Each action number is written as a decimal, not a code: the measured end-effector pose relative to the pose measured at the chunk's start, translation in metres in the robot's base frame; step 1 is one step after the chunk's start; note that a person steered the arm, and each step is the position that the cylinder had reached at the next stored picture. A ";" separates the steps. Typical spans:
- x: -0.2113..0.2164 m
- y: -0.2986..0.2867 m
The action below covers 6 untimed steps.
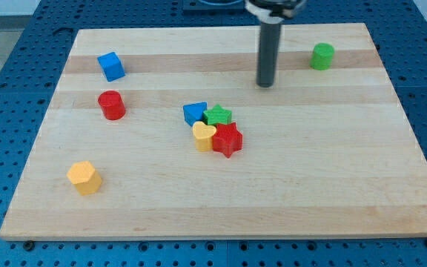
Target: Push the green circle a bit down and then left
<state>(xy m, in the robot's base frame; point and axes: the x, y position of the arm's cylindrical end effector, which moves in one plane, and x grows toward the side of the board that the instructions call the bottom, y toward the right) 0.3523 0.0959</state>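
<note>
The green circle (322, 56) is a short green cylinder near the view's top right of the wooden board (310, 193). My tip (265, 84) is the lower end of a dark rod that comes down from the view's top. It rests on the board to the left of the green circle and slightly below it, with a clear gap between them. It touches no block.
A blue cube (111, 66) and a red cylinder (112, 104) are at the left. A yellow hexagon (84, 177) is at lower left. A cluster at centre holds a blue block (194, 113), green star (219, 116), yellow heart (204, 136) and red star (227, 139).
</note>
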 end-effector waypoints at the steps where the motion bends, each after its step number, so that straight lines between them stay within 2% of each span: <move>1: 0.014 0.089; 2: -0.026 0.138; 3: -0.072 0.147; 4: -0.088 0.124; 5: -0.056 0.072; 6: -0.018 0.069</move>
<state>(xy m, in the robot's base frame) 0.3342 0.1652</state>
